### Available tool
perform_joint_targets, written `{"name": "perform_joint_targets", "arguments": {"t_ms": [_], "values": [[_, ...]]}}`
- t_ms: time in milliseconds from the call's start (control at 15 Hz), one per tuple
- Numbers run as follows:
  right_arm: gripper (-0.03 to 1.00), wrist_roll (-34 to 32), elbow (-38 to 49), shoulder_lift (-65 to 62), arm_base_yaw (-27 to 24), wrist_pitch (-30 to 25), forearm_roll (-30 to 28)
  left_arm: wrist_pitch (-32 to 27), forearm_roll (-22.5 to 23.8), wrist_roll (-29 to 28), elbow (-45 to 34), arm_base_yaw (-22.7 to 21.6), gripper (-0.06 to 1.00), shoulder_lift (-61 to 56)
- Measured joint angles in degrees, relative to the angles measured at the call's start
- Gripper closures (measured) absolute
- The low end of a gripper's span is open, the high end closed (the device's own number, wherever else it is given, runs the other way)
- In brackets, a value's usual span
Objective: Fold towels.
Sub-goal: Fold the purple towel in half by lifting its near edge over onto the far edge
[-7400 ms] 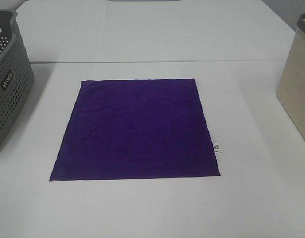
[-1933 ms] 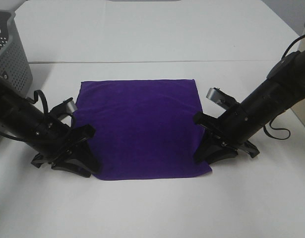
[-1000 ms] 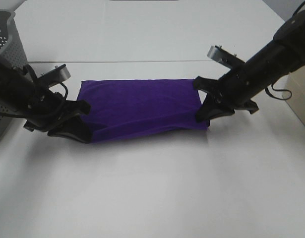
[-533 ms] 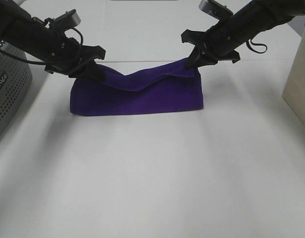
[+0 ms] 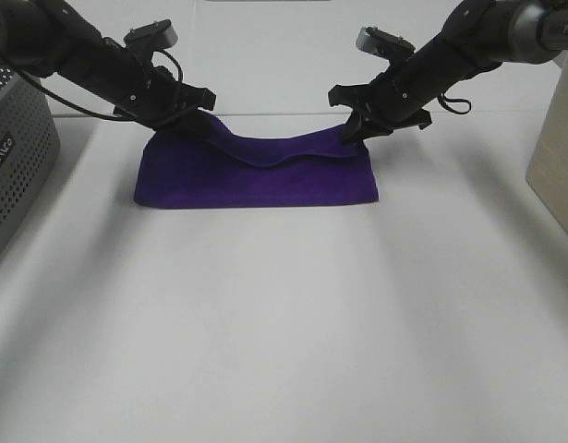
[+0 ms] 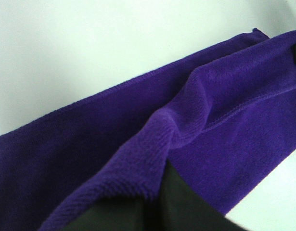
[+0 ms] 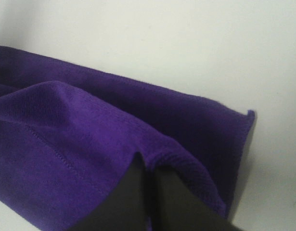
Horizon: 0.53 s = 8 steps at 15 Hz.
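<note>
Clenching the left claw (image 5: 199, 125) on the far left corner of the purple towel (image 5: 256, 180) and the right claw (image 5: 350, 132) on its far right corner. Lying doubled over toward the far side of the white worktop (image 5: 284, 323), top layer sagging between both grips.

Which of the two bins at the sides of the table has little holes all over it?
The dark grey basket left of the purple towel. Its wall is perforated, while the beige bin on the right shows no holes.
</note>
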<state>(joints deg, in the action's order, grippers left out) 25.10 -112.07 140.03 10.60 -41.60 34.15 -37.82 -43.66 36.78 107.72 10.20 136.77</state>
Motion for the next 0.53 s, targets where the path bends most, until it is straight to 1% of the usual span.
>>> {"name": "perform_joint_targets", "arguments": {"t_ms": [133, 333, 467, 533], "values": [[0.96, -0.17, -0.46, 0.46, 0.00, 0.63, -0.69, -0.80, 0.86, -0.69, 1.66, 0.00, 0.94, 1.95], [0.95, -0.17, -0.57, 1.49, 0.00, 1.43, -1.15, -0.86, 3.15, -2.23, 1.66, 0.00, 0.94, 3.04], [0.92, -0.17, -0.57, 2.12, 0.00, 1.55, -1.15, -0.92, 4.07, -2.86, 2.01, 0.00, 0.91, 3.32], [0.89, -0.17, -0.57, 2.18, 0.00, 1.55, -1.15, -0.97, 4.07, -3.38, 2.06, 0.00, 0.88, 3.55]]}}
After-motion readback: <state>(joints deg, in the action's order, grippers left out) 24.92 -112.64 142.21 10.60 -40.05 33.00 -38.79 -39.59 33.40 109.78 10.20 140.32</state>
